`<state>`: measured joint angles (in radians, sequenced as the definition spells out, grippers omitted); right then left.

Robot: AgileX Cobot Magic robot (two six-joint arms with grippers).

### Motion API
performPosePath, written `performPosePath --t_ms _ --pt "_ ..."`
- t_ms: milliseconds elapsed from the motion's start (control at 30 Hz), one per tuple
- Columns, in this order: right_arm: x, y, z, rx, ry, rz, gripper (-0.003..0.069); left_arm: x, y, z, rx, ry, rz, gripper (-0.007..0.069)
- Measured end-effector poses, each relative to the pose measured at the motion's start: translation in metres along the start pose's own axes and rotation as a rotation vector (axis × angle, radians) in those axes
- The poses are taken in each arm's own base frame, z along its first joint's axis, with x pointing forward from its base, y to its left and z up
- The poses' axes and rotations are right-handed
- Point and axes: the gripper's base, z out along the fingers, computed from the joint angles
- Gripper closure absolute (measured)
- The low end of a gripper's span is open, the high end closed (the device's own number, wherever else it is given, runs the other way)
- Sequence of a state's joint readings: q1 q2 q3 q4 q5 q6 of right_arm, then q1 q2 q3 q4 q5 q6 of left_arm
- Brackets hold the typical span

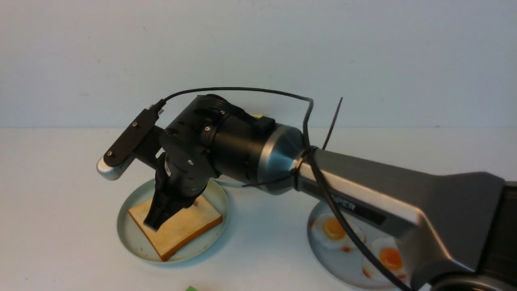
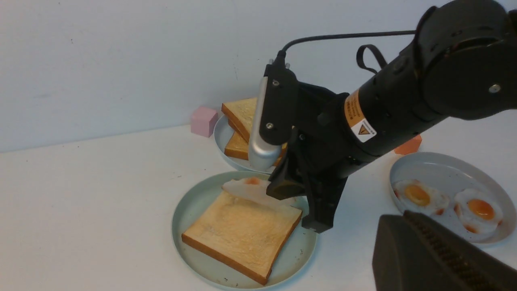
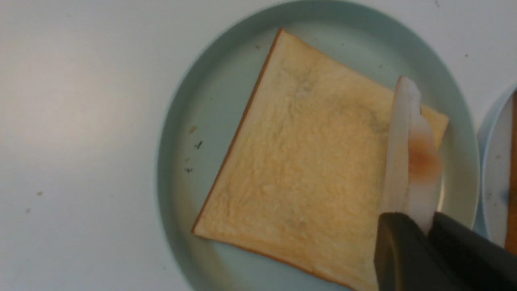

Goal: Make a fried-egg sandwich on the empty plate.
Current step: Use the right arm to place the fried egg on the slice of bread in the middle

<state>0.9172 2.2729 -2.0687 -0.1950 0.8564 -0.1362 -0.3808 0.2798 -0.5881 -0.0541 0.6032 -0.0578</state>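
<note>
My right gripper (image 3: 429, 229) is clamped on the rim of one fried egg (image 3: 408, 153). I hold it edge-on above the toast slice (image 3: 307, 169), which lies on the empty plate (image 3: 181, 161), so release should lay it flat. My left gripper (image 2: 440, 254) is closed with nothing visible in it and stands clear.

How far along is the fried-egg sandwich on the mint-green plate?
Done: one toast slice lies on the mint-green plate. In hand: the right gripper holds a fried egg, tilted, over that slice. Left: lay the egg down, then add a top slice from the toast stack on the plate behind.
</note>
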Motion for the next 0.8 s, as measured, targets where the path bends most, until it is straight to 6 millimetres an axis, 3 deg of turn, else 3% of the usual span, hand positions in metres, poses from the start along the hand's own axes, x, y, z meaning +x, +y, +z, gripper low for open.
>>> performPosePath --t_ms 333,533,667,800 --pt "0.007 0.003 0.03 0.033 0.029 -0.047 0.0595 0.0 0.0 0.0 0.0 -0.001 -0.002 0.0631" --pt "0.007 0.004 0.031 0.024 0.026 -0.039 0.0575 0.0 0.0 0.0 0.001 -0.001 -0.004 0.063" --pt "0.007 0.007 0.031 -0.008 0.028 -0.009 0.0475 0.0 0.0 0.0 0.002 -0.001 -0.004 0.063" --pt "0.009 0.013 0.031 -0.076 0.048 0.05 0.0226 0.0 0.0 0.0 0.002 0.001 -0.004 0.0628"
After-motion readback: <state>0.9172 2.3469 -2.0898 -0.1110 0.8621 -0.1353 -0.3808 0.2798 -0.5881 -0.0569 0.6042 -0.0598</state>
